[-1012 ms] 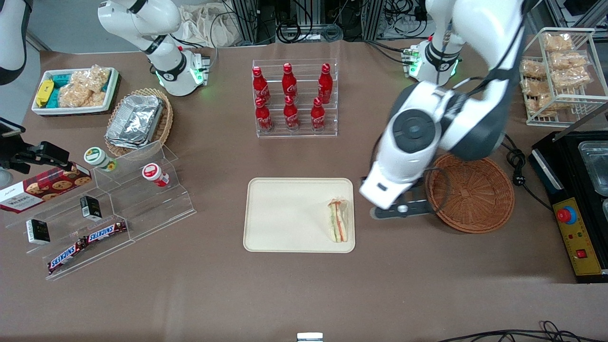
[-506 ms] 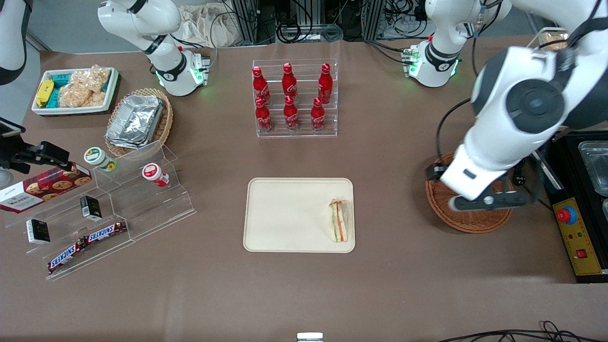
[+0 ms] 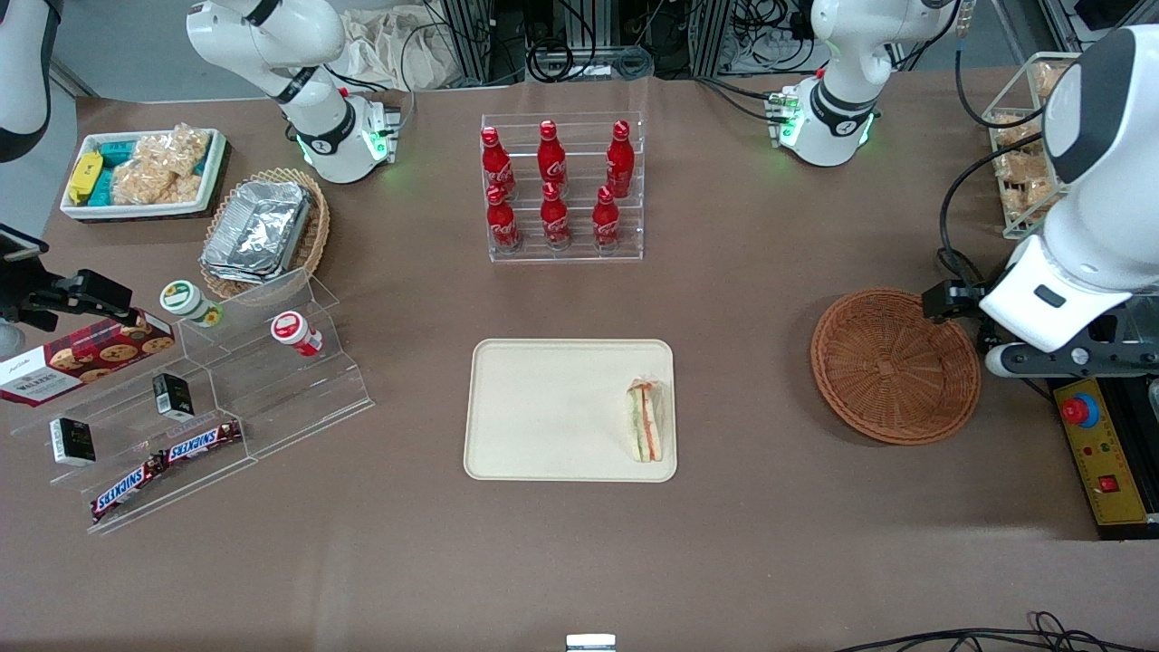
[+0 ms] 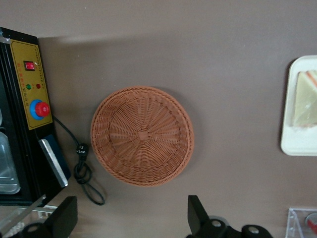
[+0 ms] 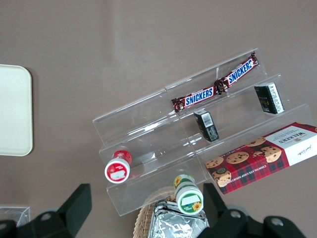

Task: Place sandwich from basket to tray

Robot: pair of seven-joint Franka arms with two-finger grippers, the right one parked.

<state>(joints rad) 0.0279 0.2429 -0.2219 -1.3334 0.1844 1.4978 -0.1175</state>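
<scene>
Fingers (image 4: 131, 220) moved off basket (image 3: 895, 365) (open) | sandwich (image 3: 645, 420) on tray (image 3: 543, 407)

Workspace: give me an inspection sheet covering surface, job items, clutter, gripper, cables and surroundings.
Surface: brown table.
Sandwich: lying on the tray, by the rim nearest the basket.
Basket: nothing in it.
Clutter: cola bottle rack, farther from the camera than the tray; acrylic snack steps, foil containers and white snack bin toward the parked arm's end.
Gripper: open, holding nothing, raised above the table beside the basket, toward the working arm's end.
Cables: black cord and plug between the basket and the black machine.
Surroundings: wire snack rack; cable bundles along the table's edge.
</scene>
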